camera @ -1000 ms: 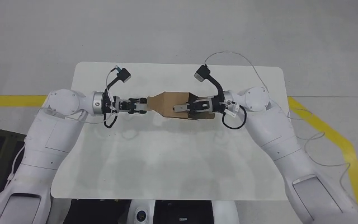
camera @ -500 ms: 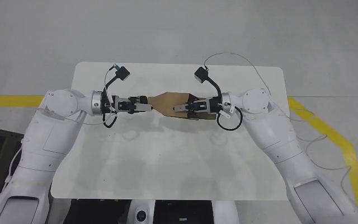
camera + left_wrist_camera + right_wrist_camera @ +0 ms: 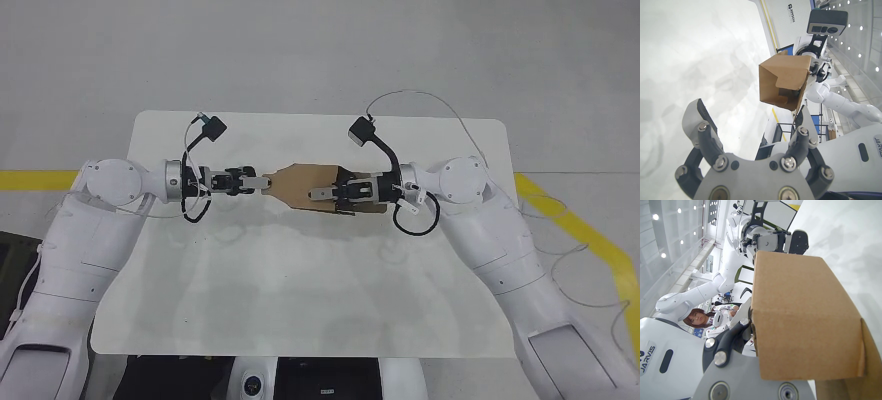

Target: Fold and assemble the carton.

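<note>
A brown carton hangs above the white table between my two arms. My right gripper is shut on the carton, one finger lying along its side; in the right wrist view the carton stands close in front, with one of my fingers beside it. My left gripper is open just short of the carton's open end. A thin flap edge touches the inside of one of its fingers. From above, the left gripper meets the carton's pointed end.
The table's bare surface stretches below and in front of both arms. A yellow floor line runs past the table on either side. A loose cable loops from the right wrist.
The carton has hardly changed in my right gripper and looks about as wide from above. Only my left gripper has shifted slightly.
</note>
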`<state>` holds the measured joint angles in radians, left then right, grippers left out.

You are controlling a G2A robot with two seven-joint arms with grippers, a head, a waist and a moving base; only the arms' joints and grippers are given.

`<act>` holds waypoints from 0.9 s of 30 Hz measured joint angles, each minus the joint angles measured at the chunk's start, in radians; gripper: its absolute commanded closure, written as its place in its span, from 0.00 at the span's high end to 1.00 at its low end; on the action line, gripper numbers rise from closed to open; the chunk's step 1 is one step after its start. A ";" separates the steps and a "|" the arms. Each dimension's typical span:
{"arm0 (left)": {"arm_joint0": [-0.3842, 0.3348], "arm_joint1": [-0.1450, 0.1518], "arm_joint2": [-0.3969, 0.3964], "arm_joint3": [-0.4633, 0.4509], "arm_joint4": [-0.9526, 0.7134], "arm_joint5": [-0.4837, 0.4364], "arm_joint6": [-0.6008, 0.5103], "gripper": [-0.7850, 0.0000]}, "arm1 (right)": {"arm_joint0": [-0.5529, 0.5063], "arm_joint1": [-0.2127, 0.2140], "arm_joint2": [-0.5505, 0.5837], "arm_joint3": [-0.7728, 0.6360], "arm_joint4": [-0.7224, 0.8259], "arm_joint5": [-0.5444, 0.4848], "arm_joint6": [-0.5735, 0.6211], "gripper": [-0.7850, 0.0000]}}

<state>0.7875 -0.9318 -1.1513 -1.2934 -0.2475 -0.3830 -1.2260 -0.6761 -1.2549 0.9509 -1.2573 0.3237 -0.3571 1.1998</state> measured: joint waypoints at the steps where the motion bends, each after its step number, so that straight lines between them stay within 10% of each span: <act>1: -0.002 0.000 0.001 0.004 -0.002 0.000 -0.002 1.00 | -0.002 0.000 0.001 -0.004 0.005 -0.001 0.003 0.00; 27: -0.012 -0.001 -0.028 0.030 -0.134 -0.010 0.002 1.00 | 0.006 -0.003 -0.016 0.003 0.065 -0.015 0.062 0.00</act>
<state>0.7754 -0.9325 -1.1797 -1.2637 -0.3818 -0.3928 -1.2242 -0.6706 -1.2581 0.9351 -1.2544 0.3887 -0.3722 1.2615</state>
